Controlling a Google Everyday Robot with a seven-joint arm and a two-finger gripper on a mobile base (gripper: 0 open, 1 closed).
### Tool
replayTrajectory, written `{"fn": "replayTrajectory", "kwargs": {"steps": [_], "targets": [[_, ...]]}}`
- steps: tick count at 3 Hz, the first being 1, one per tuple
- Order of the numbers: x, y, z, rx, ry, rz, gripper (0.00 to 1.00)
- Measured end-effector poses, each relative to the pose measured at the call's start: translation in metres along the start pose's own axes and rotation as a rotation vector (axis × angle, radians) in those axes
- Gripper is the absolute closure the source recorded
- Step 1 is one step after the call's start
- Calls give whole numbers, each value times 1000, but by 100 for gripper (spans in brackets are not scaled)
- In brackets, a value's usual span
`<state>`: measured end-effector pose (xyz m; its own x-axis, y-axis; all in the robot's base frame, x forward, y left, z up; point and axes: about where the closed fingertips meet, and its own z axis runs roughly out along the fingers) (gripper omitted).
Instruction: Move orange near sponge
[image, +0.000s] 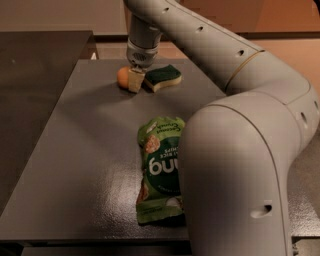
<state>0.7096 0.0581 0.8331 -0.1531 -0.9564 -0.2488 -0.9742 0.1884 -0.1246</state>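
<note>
The orange (122, 76) sits on the grey table (75, 150) at the far end, just left of the sponge (163, 78). The sponge lies flat with its dark green top up and its pale base showing at the front edge. My gripper (132, 81) reaches straight down from the arm (200, 40) and stands right at the orange, between it and the sponge. It hides the orange's right side. A narrow gap separates the gripper from the sponge.
A large green chip bag (160, 170) lies flat in the middle of the table, partly behind my big arm segment (235, 175) at the front right. A darker counter (35, 65) adjoins the table on the left.
</note>
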Motion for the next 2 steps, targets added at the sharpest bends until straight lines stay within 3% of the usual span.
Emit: {"fn": "replayTrajectory", "kwargs": {"steps": [1, 2], "targets": [[-1, 0, 0, -1, 0, 0, 0], [-1, 0, 0, -1, 0, 0, 0]]}}
